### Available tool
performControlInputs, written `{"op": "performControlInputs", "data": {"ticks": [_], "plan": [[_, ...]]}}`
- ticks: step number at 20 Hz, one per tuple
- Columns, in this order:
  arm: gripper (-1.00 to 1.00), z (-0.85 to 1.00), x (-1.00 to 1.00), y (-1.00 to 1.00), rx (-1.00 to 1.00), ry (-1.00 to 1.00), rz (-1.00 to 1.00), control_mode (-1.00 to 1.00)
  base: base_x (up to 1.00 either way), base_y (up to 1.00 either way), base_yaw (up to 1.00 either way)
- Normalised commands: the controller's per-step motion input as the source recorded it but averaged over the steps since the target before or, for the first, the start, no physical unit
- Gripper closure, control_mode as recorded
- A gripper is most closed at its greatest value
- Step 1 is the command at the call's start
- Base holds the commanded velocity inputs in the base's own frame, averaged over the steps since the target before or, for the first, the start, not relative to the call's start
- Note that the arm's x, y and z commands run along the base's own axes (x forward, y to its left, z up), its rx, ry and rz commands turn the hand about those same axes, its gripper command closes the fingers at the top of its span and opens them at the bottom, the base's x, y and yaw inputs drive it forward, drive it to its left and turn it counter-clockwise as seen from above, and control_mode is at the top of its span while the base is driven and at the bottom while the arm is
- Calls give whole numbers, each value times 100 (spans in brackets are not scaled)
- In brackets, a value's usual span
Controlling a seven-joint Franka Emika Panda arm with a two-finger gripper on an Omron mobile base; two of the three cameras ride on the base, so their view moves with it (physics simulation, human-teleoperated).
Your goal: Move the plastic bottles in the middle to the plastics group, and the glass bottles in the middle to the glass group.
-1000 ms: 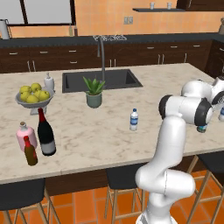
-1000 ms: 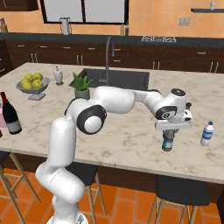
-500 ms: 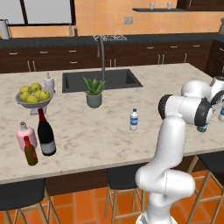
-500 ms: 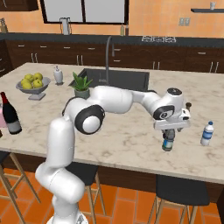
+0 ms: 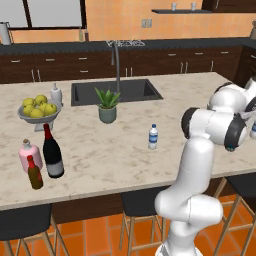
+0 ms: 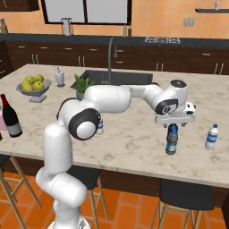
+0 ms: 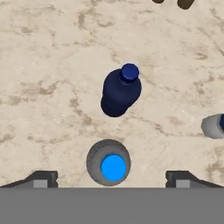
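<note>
- Small clear plastic water bottle with a blue cap (image 7: 108,162): stands upright on the speckled beige stone counter (image 7: 48,65), directly under the hand, seen from above.
- It stands just beside the small dark blue bottle (image 7: 121,91) of the plastics group. The group's other clear bottle (image 6: 211,136) stands a little further along the counter.
- Two-finger gripper (image 7: 111,178): the jaws have just spread from a narrower set. The fingertips (image 7: 41,178) now stand well off either side of the bottle, with counter showing in the gaps. It is released, nothing held.
- Reading: this bottle looks delivered to the plastics group.
- Second clear water bottle with a blue label (image 5: 153,137): alone in the middle of the counter, well apart from both groups, not yet moved.
- Tall dark wine bottle with red foil neck (image 5: 51,152): already beside the squat pink bottle (image 5: 29,154) and the slim brown red-capped bottle (image 5: 34,172), so the glass part appears done.
- Likely next: lift clear without tipping the released bottle, then fetch the middle one.
</note>
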Motion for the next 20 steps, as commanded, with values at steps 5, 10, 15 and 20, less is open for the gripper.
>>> {"op": "performControlInputs", "data": {"ticks": [5,10,15,20], "plan": [[-100,28,-64,59,0,-8,-11,-100,0,0,0],[-100,10,-46,95,-3,-2,-13,-100,0,0,0],[-100,12,-25,100,-6,0,-4,-100,0,0,0],[-100,22,-17,98,-1,0,0,-100,0,0,0]]}}
